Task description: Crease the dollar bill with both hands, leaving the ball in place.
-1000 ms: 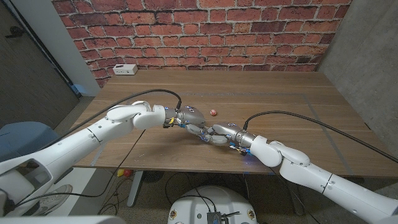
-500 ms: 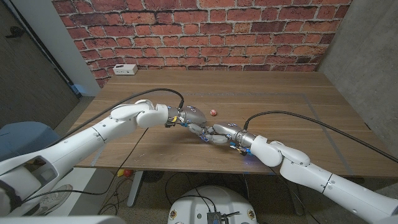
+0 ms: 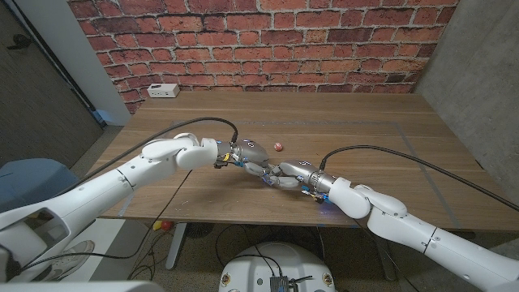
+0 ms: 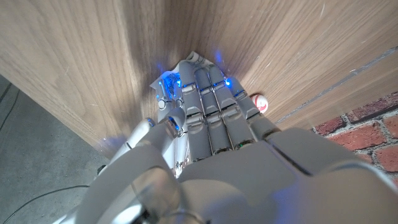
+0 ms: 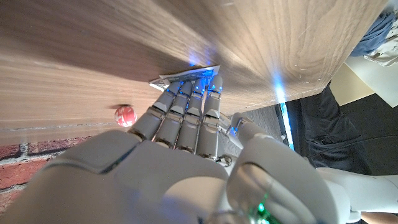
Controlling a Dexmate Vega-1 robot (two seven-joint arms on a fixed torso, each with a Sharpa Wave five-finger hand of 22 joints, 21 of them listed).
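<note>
My left hand [image 3: 250, 153] and right hand [image 3: 289, 174] meet at mid-table, fingers together, pressing on the bill [image 5: 186, 74]; only its edge peeks past my fingertips. The ball [image 3: 278, 147] sits just beyond, untouched. I judge the crease underway, unfinished.

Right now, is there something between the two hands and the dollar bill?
Nothing visible. The left hand and right hand both have fingertips at the dollar bill. The ball lies apart, behind them.
</note>
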